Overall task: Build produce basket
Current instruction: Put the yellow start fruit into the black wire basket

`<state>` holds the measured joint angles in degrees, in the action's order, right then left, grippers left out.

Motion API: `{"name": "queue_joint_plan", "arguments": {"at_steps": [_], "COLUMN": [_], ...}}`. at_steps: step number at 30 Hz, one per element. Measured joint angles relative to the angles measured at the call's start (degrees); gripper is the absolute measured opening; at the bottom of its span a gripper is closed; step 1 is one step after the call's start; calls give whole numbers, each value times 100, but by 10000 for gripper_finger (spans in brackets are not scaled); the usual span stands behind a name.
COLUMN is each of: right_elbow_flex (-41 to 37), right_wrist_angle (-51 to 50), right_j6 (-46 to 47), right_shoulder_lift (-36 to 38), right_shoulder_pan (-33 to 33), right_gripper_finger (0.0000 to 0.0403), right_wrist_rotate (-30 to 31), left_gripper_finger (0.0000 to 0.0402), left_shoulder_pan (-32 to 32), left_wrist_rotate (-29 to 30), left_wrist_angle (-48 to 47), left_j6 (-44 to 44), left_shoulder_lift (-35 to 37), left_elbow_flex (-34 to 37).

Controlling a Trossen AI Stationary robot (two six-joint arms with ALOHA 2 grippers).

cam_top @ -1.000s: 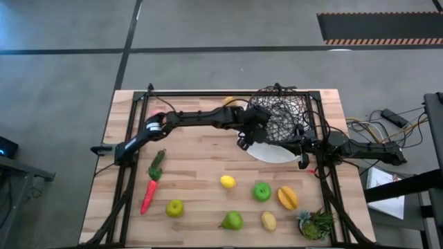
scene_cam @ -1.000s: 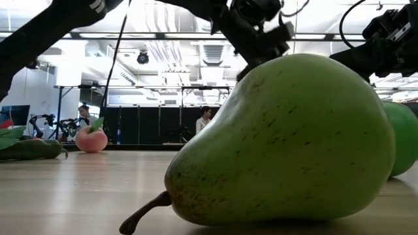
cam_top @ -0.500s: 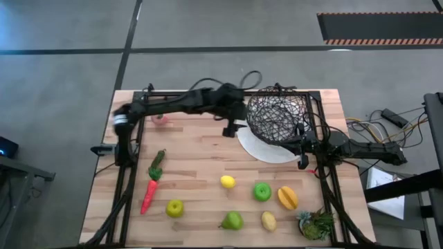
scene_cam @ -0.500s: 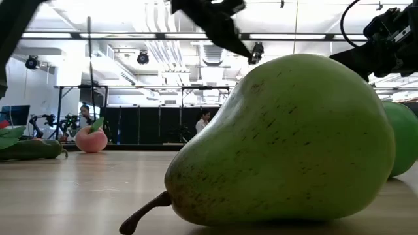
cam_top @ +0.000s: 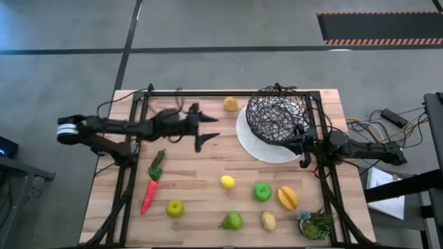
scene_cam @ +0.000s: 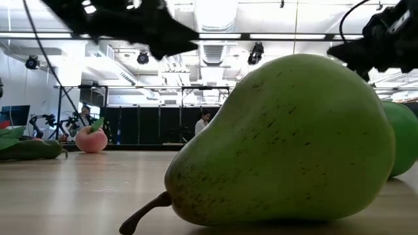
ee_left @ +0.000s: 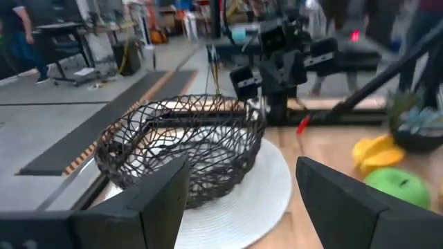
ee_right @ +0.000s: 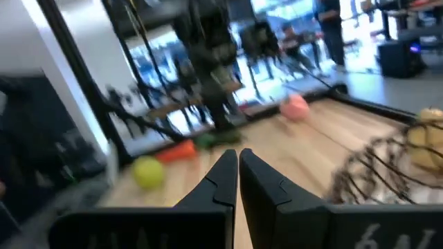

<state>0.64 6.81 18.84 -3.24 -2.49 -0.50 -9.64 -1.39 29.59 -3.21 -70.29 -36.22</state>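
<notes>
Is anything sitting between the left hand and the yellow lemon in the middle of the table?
Nothing visible. The left hand hangs open above bare wood, and the board between it and the yellow lemon is bare. The basket on its white plate lies off to the side.

We find no words, labels, brand marks or numbers that we can read on anything in these views, whether on the table or beyond it.
</notes>
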Motion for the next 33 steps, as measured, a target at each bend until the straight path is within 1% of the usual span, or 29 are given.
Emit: {"name": "queue_joint_plan", "arguments": {"at_steps": [2, 4, 6, 8, 9, 12, 17, 20, 22, 25, 29, 31, 33], "right_elbow_flex": [1, 0, 0, 0, 0, 1, 315, 819, 1281, 2089, 3162, 3663, 4165], "right_wrist_angle": [514, 1280, 2048, 2636, 2882, 3407, 3191, 2731, 2045, 741, -1128, -1958, -2798], "right_j6": [120, 168, 141, -14, -73, -314, -634, -905, -998, -902, -107, 551, 1274], "right_shoulder_lift": [-10, -50, -144, -260, -347, -624, -1290, -1794, -2136, -2676, -3440, -3835, -4217], "right_shoulder_pan": [24, 85, 184, 302, 367, 584, 1013, 1374, 1653, 2120, 2728, 2990, 3202], "right_gripper_finger": [9, 9, 9, 9, 9, 9, 9, 9, 9, 9, 9, 9, 9], "right_wrist_rotate": [-351, -624, -657, -655, -655, -552, -112, 275, 656, 1420, 2435, 2710, 2771], "left_gripper_finger": [248, 248, 248, 248, 248, 248, 248, 248, 248, 248, 248, 248, 248], "left_shoulder_pan": [250, 561, 848, 1083, 1186, 1405, 1555, 1588, 1586, 1598, 1612, 1612, 1612], "left_wrist_rotate": [427, 932, 1467, 1838, 1956, 2030, 2114, 2150, 2151, 2153, 2136, 2131, 2126], "left_wrist_angle": [187, 330, 352, 404, 414, 583, 595, 612, 597, 615, 603, 590, 601], "left_j6": [141, 182, 281, 298, 307, 448, 608, 610, 662, 733, 735, 734, 733], "left_shoulder_lift": [203, 308, 388, 390, 389, 357, 302, 258, 213, 136, 11, -53, -128], "left_elbow_flex": [449, 745, 941, 1033, 1083, 1156, 1221, 1222, 1215, 1206, 1219, 1219, 1215]}}
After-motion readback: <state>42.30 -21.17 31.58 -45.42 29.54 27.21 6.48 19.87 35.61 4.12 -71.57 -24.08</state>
